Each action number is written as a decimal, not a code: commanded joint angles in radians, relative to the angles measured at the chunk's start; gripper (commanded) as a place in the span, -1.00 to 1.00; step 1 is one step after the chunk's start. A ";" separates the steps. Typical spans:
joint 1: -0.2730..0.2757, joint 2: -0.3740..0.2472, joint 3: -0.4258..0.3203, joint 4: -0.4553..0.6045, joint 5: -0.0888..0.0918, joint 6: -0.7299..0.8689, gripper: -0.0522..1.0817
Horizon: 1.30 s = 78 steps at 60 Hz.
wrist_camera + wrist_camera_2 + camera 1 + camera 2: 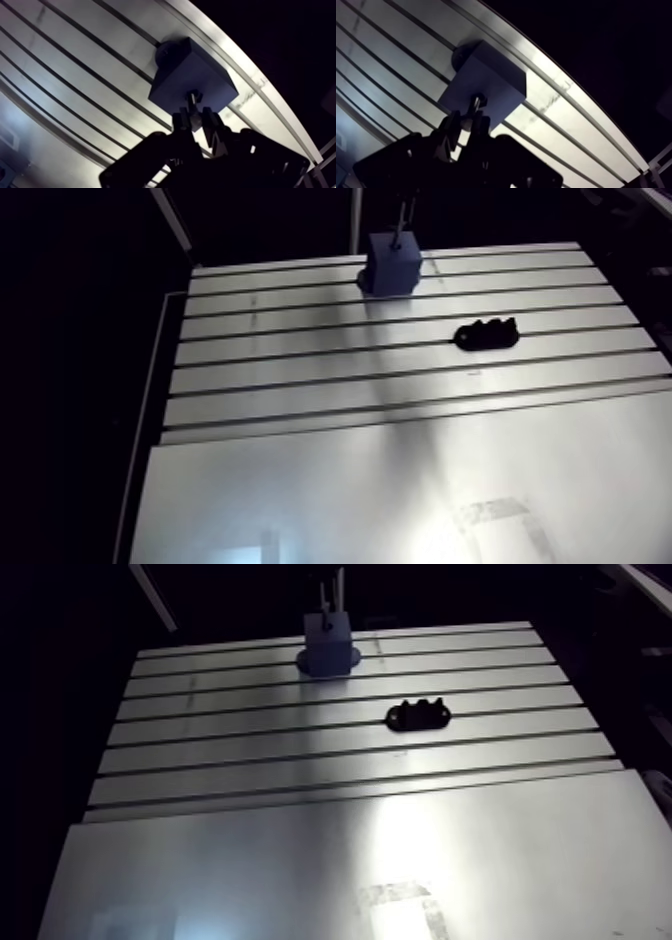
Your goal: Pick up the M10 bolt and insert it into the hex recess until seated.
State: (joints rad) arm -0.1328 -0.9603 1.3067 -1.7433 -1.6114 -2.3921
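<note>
Already the end effector [196,117] pinches the M10 bolt [193,99] upright over the blue block [190,75] on the tabletop [300,378]. Pickup looks done, the tip touches the block's top, and seating in the hex recess seems left.

The slotted table [300,378] runs away from me in long pale strips parted by dark grooves. Near its far edge stands a blue block [392,260], upright on a wider rounded foot. The gripper [401,218] comes down out of the dark straight above the block, thin and hard to make out. Nearer and off to the right, apart from the block, lies a low black piece [487,335] with small humps along its top. The nearest part of the table is a smooth plate [300,498] under bright glare, bearing a faint rectangular mark [495,513].
</note>
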 commanded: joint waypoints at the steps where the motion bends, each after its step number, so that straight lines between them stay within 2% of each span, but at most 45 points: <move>1: -0.001 0.001 -0.001 0.000 0.000 0.000 0.49; 78: -0.004 0.009 -0.001 -0.002 0.000 -0.005 0.50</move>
State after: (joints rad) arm -0.1371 -0.9552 1.3043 -1.7449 -1.6114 -2.3975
